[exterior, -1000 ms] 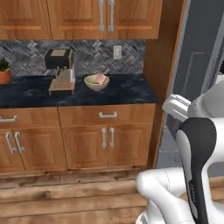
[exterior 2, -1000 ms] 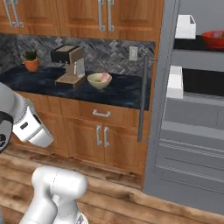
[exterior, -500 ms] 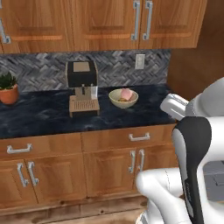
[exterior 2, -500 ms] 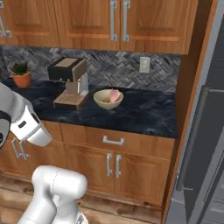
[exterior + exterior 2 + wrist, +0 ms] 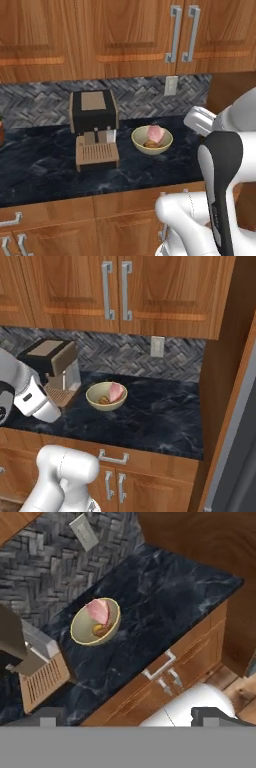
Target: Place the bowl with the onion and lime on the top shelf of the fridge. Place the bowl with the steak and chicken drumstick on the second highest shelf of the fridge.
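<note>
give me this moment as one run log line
phase: approaching counter | target: cream bowl with steak and chicken drumstick, on counter beside coffee machine | gripper: open, empty, above counter edge

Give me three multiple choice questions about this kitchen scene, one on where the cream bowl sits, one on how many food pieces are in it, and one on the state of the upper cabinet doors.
1. Where is the cream bowl?
A. on the dark counter beside the coffee machine
B. on the floor
C. on top of the coffee machine

2. How many food pieces are in it?
A. none
B. two
C. five

3. The upper cabinet doors are:
A. removed
B. wide open
C. closed

Answers:
1 A, the bowl rests on the counter, apart from the machine.
2 B, it holds the pink steak and the brown drumstick.
3 C, the doors sit flush, handles side by side.
</note>
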